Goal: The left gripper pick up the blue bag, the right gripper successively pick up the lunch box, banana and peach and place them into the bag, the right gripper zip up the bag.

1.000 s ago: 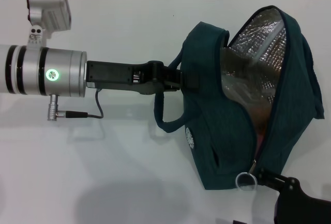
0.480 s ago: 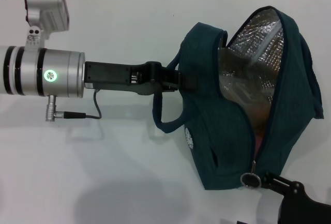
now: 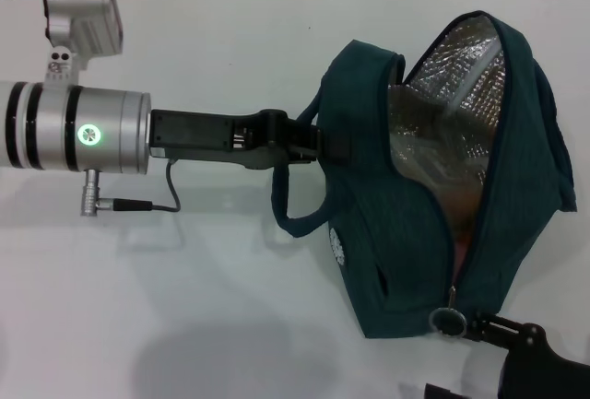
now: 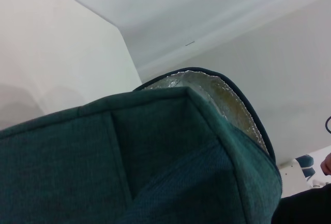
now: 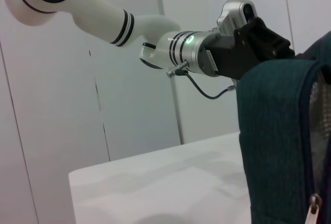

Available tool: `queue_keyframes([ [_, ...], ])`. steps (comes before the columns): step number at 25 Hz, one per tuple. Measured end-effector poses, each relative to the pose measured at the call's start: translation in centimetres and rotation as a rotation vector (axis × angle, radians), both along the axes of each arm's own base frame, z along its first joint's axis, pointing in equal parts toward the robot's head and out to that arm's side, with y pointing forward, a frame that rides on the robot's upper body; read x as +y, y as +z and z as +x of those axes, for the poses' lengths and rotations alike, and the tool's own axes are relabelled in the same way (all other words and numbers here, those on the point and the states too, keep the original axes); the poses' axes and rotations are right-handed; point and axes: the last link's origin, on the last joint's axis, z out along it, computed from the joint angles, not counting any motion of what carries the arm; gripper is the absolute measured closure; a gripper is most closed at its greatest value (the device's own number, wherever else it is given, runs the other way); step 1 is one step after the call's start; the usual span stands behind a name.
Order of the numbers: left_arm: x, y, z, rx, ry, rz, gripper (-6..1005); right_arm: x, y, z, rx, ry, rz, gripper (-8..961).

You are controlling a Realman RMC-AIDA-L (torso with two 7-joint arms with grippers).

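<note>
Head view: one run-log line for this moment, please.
left gripper: holds blue bag | right gripper: at zipper pull | zip: open

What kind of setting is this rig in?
Probably a lab or test bench, not a home. A plain white table stands against bare white wall panels; on it only the blue bag, held by the left gripper, with the right gripper at its zipper pull.

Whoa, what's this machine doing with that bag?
It's a two-armed robot packing a lunch tote. The left gripper holds up the blue bag by the side, its mouth gaping so the silver lining shows. The right gripper is low at the bag's near end, at the ring zipper pull, apparently about to zip it. Something pink shows just inside the opening.
</note>
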Motion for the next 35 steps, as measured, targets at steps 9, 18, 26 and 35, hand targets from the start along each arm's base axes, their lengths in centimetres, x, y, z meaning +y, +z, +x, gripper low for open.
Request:
queue_keyframes([
  [9,-0.05,-0.03,-0.06,0.001,0.001,-0.001,912,0.39,0.21,-0.01,0.01,-0.018,0.028,403],
  [18,-0.08,-0.07,-0.06,0.003,0.0,-0.003,910,0.57,0.23,0.09,0.011,-0.035,0.043,603],
  [26,-0.09,-0.09,-0.05,0.002,0.0,-0.004,909,0.8,0.37,0.12,0.017,-0.048,0.062,696],
  [35,-0.07,-0.06,-0.06,0.004,-0.001,-0.004,908,0.89,0.45,0.21,0.018,-0.059,0.075,731],
])
